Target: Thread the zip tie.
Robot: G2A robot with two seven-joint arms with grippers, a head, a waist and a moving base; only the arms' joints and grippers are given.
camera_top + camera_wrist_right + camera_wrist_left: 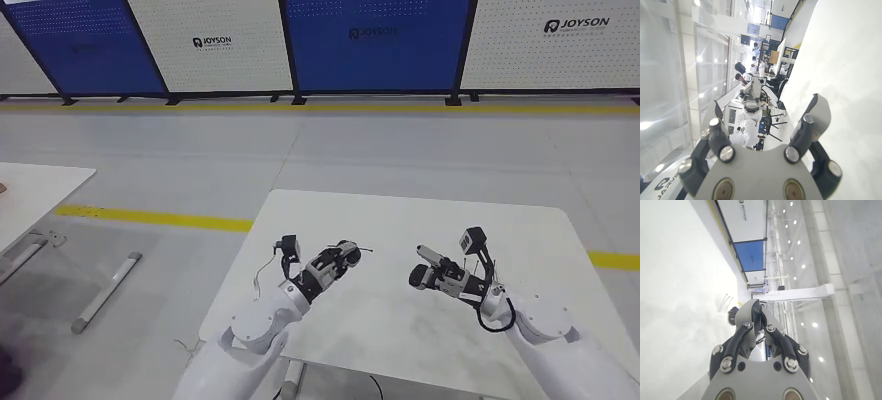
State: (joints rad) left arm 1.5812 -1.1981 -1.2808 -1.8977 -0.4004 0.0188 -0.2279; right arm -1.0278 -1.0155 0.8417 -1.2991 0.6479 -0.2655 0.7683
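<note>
Table [400, 215] sits lower middle in the top view; over it the left gripper [347, 254] has a thin zip tie [364, 249] poking from its tip, and the right gripper [424, 275] is apart to the right. Left wrist view, centre frame — fingers [745, 311] pinched on the tie's sliver. Right wrist view — jaws spread wide, empty. This looks like lining up before threading; next, the right gripper must catch the free end squarely.
</note>
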